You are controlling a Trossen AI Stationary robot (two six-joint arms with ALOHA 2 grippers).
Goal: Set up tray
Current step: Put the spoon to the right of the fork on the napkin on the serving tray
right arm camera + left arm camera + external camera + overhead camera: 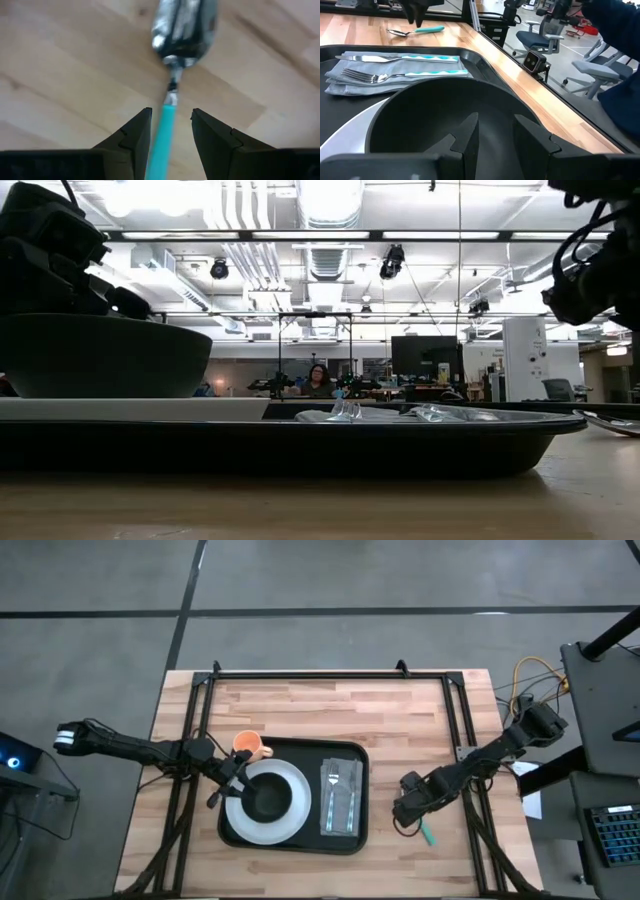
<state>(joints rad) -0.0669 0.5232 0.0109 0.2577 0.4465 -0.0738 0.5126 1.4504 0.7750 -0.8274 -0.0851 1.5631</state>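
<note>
Right gripper (412, 810) straddles the spoon (428, 834) unclenched, right of the tray (345, 840)

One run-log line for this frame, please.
left gripper: open at bowl rim | right gripper: open, straddling spoon handle on table | tray: plate, napkin, fork, knife

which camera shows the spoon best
The right wrist view: the spoon fills it, its teal handle lying between the right gripper fingers. The left wrist view shows it small and far; the high view only its handle; the low view barely its edge.
</note>
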